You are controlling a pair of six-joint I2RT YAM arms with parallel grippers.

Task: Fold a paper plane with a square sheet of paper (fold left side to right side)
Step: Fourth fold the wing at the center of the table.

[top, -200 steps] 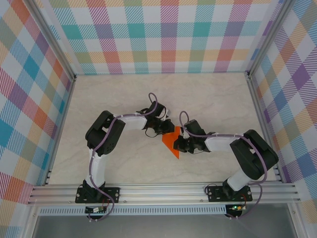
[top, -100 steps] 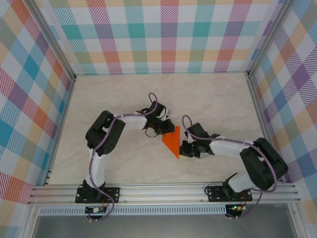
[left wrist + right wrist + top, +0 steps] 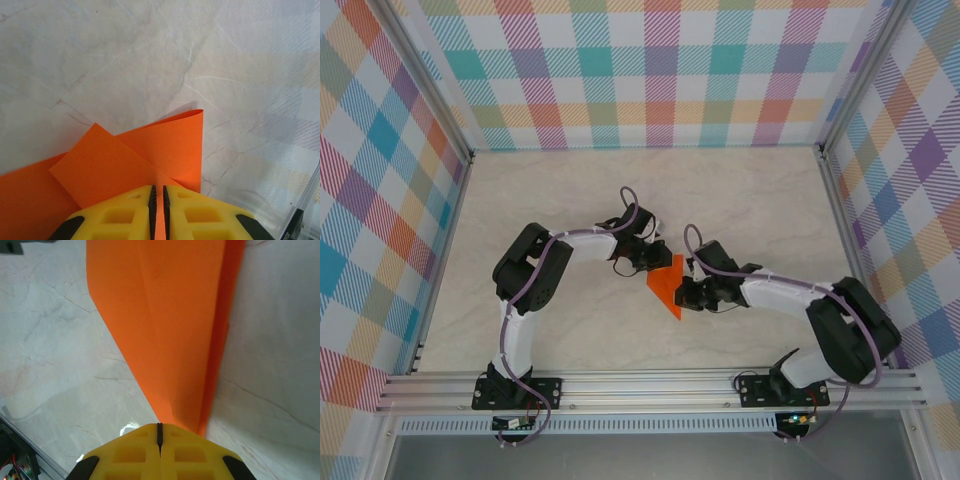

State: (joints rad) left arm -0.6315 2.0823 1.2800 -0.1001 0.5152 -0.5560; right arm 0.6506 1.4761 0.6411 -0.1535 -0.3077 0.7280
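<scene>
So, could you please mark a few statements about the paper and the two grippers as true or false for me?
1. The left gripper is shut on the orange paper. True.
2. The orange paper lies as a flat, unfolded square. False: it is folded, with overlapping layers and a narrow pointed shape.
3. The right gripper has its jaws wide open. False: they are shut, and the paper runs up to the fingertips.
4. Both grippers meet at the paper near the middle of the table. True.
</scene>
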